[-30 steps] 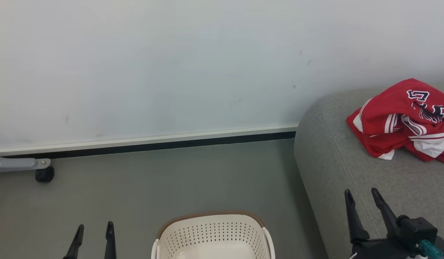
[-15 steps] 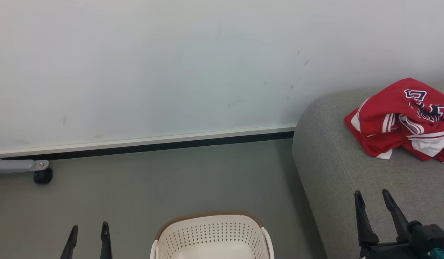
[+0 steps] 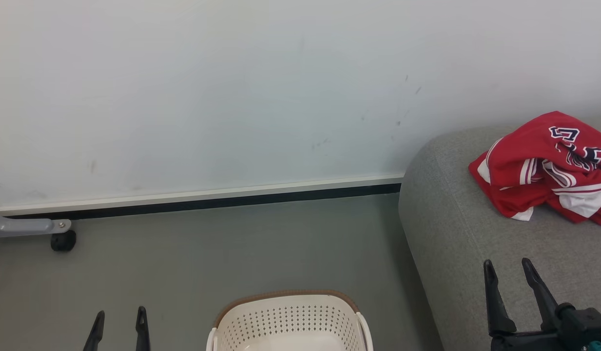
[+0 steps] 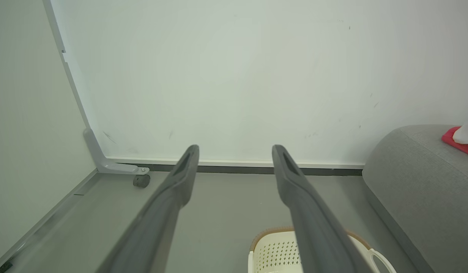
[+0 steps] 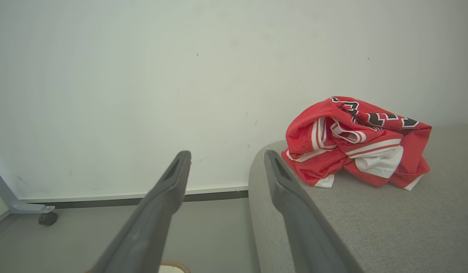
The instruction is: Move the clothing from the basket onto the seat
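The red clothing (image 3: 549,168) with white stripes and navy lettering lies crumpled on the grey seat (image 3: 456,229) at the right; the right wrist view has the clothing (image 5: 355,142) on the seat (image 5: 389,227) too. The cream basket (image 3: 288,319) with a brown rim stands on the floor at the bottom centre, and the part of its inside in view holds nothing. My left gripper (image 3: 119,317) is open over the floor left of the basket. My right gripper (image 3: 507,270) is open above the seat's front part, short of the clothing. Both are empty, as the left gripper (image 4: 235,151) and right gripper (image 5: 227,157) show in their wrist views.
A white wall (image 3: 232,97) with a dark baseboard runs behind the grey floor (image 3: 207,253). A grey frame leg with a black caster (image 3: 63,240) stands at the far left by the wall. The seat's rounded end (image 3: 412,219) sits right of the basket.
My right gripper has barely moved and is still short of the clothing. My left gripper has stayed about level at the bottom edge. The camera shifted a little; clothing and basket stay put.
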Robot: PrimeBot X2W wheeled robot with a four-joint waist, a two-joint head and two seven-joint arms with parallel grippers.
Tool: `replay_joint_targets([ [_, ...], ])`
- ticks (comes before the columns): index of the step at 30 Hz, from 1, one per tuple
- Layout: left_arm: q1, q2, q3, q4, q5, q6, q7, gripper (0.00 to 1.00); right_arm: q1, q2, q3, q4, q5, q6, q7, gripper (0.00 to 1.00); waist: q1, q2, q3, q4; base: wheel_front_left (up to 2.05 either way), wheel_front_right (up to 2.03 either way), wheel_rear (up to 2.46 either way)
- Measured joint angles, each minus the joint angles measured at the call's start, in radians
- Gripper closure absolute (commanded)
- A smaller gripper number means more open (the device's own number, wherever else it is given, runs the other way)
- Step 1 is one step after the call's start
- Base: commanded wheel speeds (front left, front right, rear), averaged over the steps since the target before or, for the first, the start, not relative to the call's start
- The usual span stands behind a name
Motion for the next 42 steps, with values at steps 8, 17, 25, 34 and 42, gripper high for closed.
replay_joint_targets([
  [8,0.013,-0.021,-0.008,0.045,-0.003,-0.001,0.002,1.0,0.034,0.028,0.012,0.048,0.001,0.0,0.003,1.0,0.0,0.0,-0.002,0.003,0.0,0.0,0.0],
  [17,0.014,-0.035,0.006,0.065,-0.074,-0.02,0.03,1.0,0.037,0.047,-0.017,0.067,0.077,0.017,0.031,1.0,0.0,0.0,0.005,0.004,0.0,0.0,0.0],
  [25,-0.007,-0.043,0.026,0.077,-0.181,-0.038,0.063,1.0,0.031,0.062,-0.049,0.082,0.184,0.037,0.065,1.0,0.0,0.0,0.011,0.006,0.0,0.0,0.0],
  [34,-0.031,-0.054,0.043,0.092,-0.3,-0.061,0.1,1.0,0.012,0.081,-0.086,0.097,0.298,0.057,0.1,1.0,0.0,0.0,0.018,0.008,0.0,0.0,0.0],
  [42,-0.052,-0.066,0.061,0.104,-0.411,-0.079,0.128,1.0,-0.002,0.096,-0.117,0.112,0.402,0.076,0.127,1.0,0.0,0.0001,0.024,0.009,0.0,0.0,0.0],
])
